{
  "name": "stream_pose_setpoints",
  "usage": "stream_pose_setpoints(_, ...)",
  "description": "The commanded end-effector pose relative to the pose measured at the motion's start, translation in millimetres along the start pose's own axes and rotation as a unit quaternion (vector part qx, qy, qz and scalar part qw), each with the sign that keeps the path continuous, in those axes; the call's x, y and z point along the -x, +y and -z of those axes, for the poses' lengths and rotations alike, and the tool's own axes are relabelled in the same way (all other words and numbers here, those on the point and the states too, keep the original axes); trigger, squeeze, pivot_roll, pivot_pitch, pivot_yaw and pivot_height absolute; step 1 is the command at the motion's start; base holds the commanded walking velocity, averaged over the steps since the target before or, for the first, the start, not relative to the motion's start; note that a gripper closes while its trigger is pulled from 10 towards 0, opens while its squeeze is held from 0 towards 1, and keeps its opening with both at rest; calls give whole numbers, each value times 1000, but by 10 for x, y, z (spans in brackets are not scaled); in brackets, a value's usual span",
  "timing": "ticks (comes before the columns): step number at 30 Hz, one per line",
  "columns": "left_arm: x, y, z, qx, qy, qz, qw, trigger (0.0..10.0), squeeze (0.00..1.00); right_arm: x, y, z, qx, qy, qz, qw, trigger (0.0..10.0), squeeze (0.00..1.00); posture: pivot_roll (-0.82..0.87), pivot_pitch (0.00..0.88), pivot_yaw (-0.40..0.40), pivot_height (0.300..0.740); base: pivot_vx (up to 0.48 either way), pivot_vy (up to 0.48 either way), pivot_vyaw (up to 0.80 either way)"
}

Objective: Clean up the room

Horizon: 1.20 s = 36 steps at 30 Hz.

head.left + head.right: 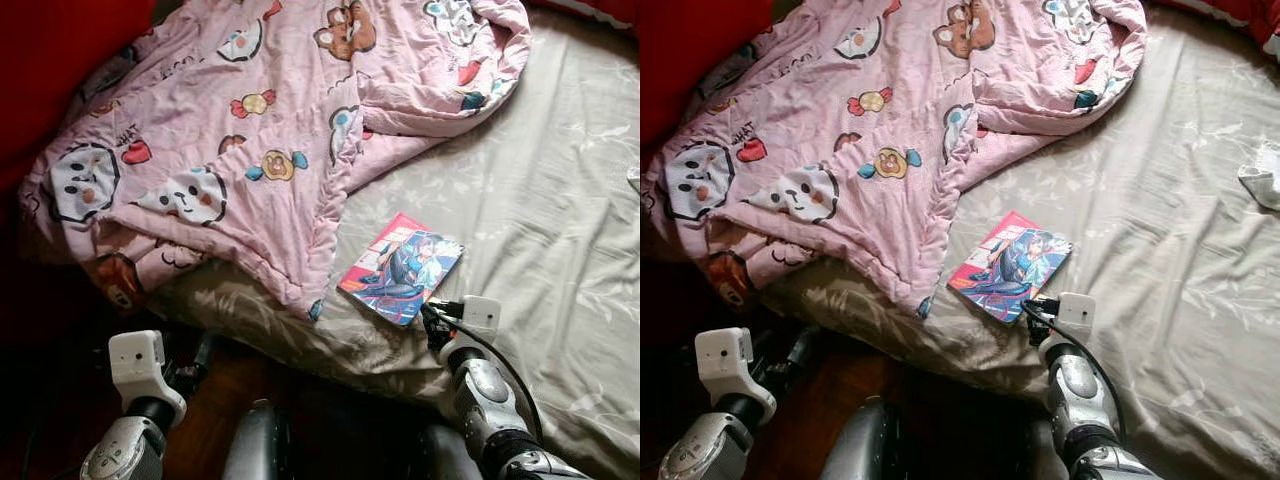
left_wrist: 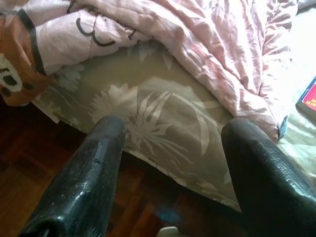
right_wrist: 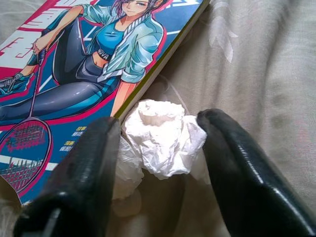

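Beige sheet (image 1: 560,200), pink blanket (image 1: 250,120), wood floor (image 2: 29,168).

A pink cartoon-printed quilted blanket (image 1: 250,130) lies heaped over the left and far part of the beige leaf-patterned bed sheet (image 1: 540,200), its near corner reaching almost to the bed's front edge. Just right of that corner, flat on the sheet, lies a glossy comic book with a badminton player on its cover (image 1: 400,268). A crumpled white tissue (image 3: 163,138) is between the right gripper's jaws, touching the book's near edge. Farther right, well apart, a small white cloth (image 1: 1262,180) lies on the sheet. Before the bed runs a dark wooden parquet floor (image 2: 29,182).
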<state>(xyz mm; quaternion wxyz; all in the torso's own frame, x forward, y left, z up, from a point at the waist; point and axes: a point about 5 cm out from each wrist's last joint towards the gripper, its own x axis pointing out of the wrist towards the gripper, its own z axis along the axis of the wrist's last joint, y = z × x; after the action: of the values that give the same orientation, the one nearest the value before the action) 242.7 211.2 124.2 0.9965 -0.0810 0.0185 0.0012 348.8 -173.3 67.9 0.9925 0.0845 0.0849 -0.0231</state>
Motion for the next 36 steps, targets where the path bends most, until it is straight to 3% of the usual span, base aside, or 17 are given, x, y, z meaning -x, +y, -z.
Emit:
stream_pose_setpoints(1, 71, 51, 46, -5, 15, -13, 1000, 10000, 0, 67, -20, 171, -11, 31, 7, 999, 0, 0, 148, 532, 71, 636, 0, 0, 0)
stream_pose_setpoints(28, 118, 76, 91, -13, 28, -16, 999, 10000, 0, 102, -35, 235, -11, 39, 3, 999, 0, 0, 151, 529, 74, 636, 0, 0, 0)
stream_pose_setpoints(33, 88, 93, 120, -13, 29, -18, 999, 10000, 0, 98, -10, 229, -10, 37, -2, 999, 0, 0, 151, 508, 68, 636, 0, 0, 0)
stream_pose_setpoints(36, 27, 154, 171, -14, 31, -27, 999, 10000, 0, 73, -48, 117, -19, 2, 5, 1000, 0, 0, 141, 458, 55, 636, 0, 0, 0)
